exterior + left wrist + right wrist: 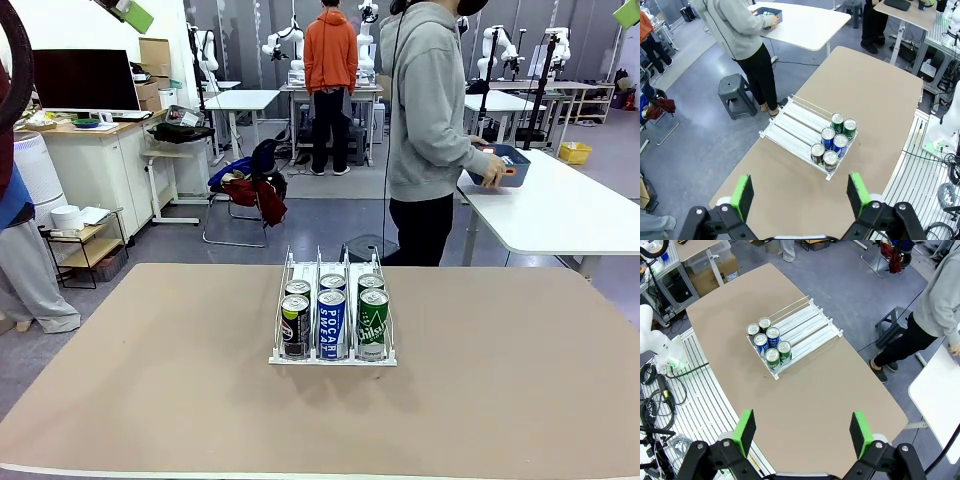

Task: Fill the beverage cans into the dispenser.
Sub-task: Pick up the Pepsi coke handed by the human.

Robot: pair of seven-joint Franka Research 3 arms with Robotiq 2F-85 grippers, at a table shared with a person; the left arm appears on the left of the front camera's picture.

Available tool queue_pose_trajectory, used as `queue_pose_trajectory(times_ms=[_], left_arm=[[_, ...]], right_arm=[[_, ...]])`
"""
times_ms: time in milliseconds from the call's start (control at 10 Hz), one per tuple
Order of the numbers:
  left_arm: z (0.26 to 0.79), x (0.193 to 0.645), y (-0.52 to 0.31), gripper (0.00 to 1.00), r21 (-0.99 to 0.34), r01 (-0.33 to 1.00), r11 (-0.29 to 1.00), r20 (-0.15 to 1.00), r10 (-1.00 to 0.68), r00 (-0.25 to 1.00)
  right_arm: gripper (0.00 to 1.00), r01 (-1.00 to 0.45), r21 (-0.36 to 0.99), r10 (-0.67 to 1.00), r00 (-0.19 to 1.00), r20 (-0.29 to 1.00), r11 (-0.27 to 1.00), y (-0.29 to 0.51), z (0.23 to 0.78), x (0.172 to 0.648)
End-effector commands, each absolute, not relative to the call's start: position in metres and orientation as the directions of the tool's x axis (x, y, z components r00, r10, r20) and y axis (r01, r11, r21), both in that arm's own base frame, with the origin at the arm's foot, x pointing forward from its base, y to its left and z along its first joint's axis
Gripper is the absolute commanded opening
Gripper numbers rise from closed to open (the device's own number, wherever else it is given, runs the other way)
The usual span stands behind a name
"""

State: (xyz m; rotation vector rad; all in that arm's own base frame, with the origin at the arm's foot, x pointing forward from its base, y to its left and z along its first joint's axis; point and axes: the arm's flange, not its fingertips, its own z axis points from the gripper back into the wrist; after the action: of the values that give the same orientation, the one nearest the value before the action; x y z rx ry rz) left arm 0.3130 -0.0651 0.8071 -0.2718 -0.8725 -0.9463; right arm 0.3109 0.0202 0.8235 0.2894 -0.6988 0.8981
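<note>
I see the front camera looking low across the table (pixel 150 400) toward the person (pixel 430 110) at the far side, while both wrist cameras hang high, facing down from opposite sides — all three share the dispenser (pixel 330 358), mid-table.

A grey-hooded person (pixel 430 100) stands at a white table (pixel 570 215) bearing a blue bin (pixel 516 157).

Dispenser (pixel 332 359): I see it on the table (pixel 150 380), midway along, rear end at the far edge, front lip toward my side.
Cans (pixel 332 322): six in the dispenser, two per lane, at its front end.
Person (pixel 425 110): beyond the far edge, right of the dispenser, hands on a bin (pixel 505 160) on a side table (pixel 560 210).
</note>
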Motion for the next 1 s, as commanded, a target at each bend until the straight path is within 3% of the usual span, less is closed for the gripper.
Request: queue_pose_trajectory(times_ms=[0,900], left_arm=[[0.807,0.3138,-0.0651,1.0,0.155,0.799,0.581,0.754,-0.592,0.284],[0.807,0.3138,-0.0651,1.0,0.155,0.799,0.581,0.754,-0.592,0.284]], right_arm=[[1.0,-0.801,-0.042,0.604,0.415,0.68,0.597,0.022,0.8186,0.3082],[1.0,-0.801,-0.042,0.604,0.415,0.68,0.597,0.022,0.8186,0.3082]])
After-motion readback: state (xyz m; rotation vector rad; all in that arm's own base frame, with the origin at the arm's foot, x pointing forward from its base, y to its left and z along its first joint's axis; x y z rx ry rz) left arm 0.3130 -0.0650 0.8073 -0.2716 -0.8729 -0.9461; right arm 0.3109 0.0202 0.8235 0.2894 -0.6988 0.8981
